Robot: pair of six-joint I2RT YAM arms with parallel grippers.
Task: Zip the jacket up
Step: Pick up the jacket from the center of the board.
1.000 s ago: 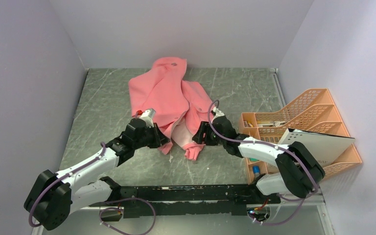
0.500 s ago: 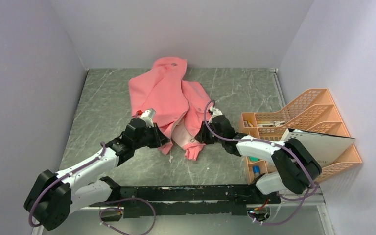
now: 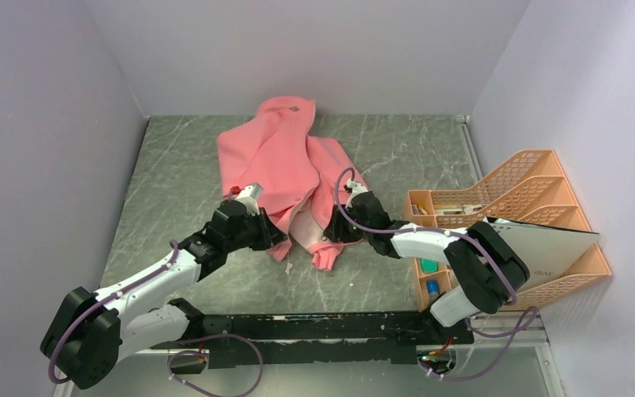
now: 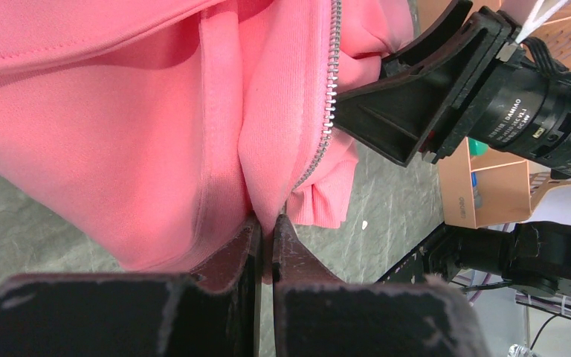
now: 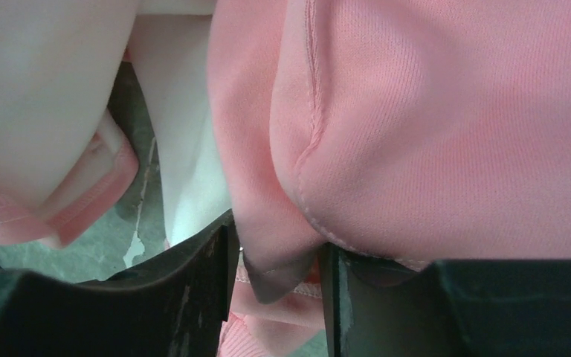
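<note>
Two edges of the jacket (image 3: pixel 274 157) were held close, seemingly to align the zipper (image 4: pixel 332 82): left gripper (image 4: pixel 265 234) clamped on one, right gripper (image 5: pixel 276 271) half open around the other.

The grey marbled table (image 3: pixel 174 165) bears the jacket (image 3: pixel 273 157) and an orange organizer (image 3: pixel 517 178).

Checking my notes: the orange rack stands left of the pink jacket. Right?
No. The orange rack stands right of the pink jacket, as the top view shows.
</note>
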